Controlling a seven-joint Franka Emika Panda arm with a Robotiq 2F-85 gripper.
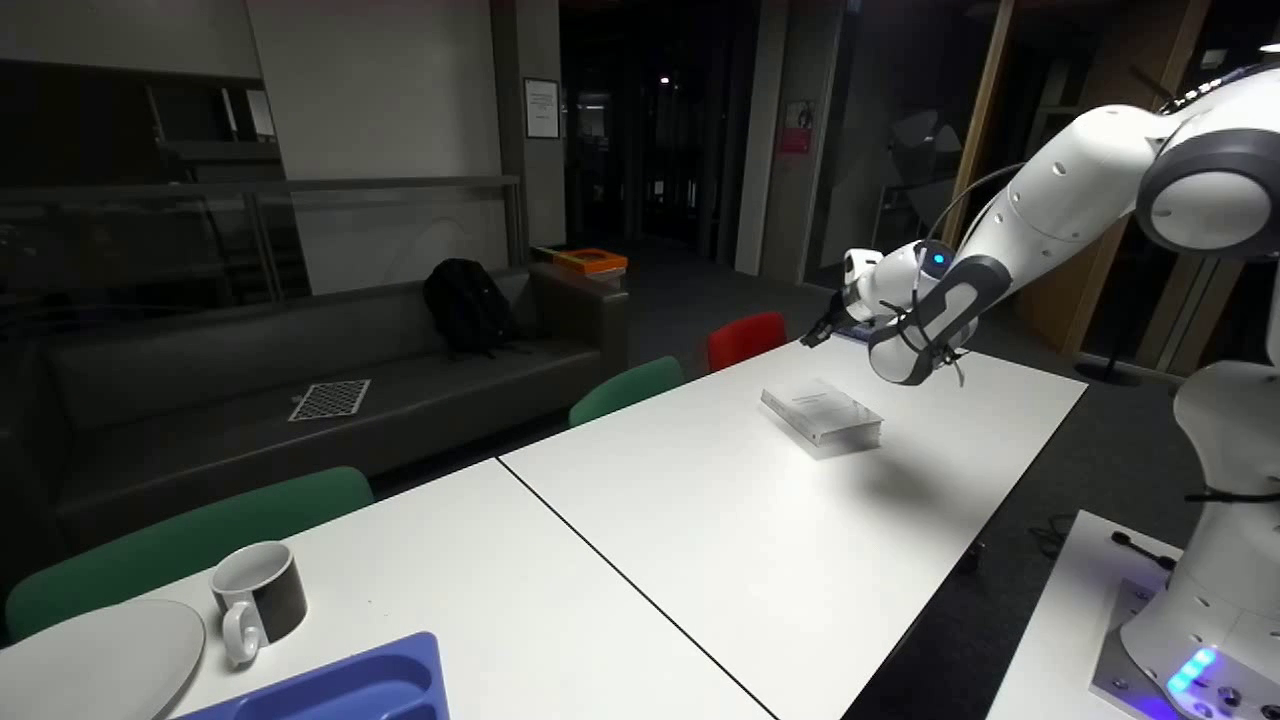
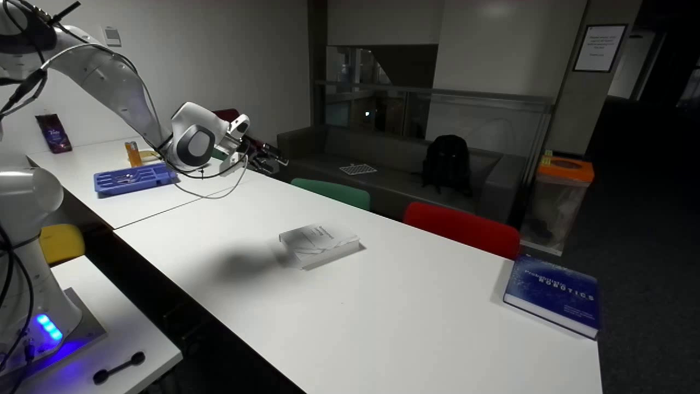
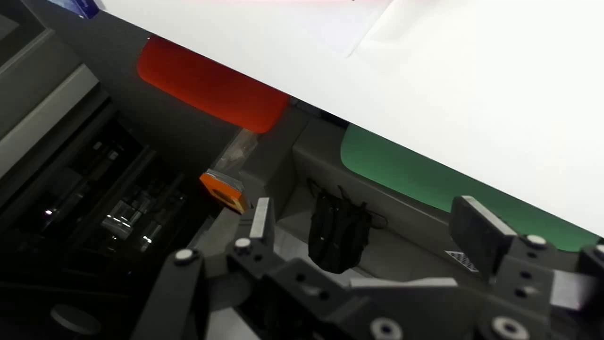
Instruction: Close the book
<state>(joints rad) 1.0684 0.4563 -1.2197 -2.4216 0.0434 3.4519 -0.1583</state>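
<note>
Both fingers [image 3: 263, 222] of the empty gripper [image 3: 364, 208] stand wide apart while the closed book [image 2: 318, 242] lies flat on the white table [image 2: 410, 317].

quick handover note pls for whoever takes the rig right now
Gripper: open, empty, raised and apart from the white book.
White book: lying flat on the table; looks shut in both exterior views.
Blue book: at the table's end, also shut.
Done: the white book looks closed.
Left: probably nothing but a check that it is fully shut.
</note>
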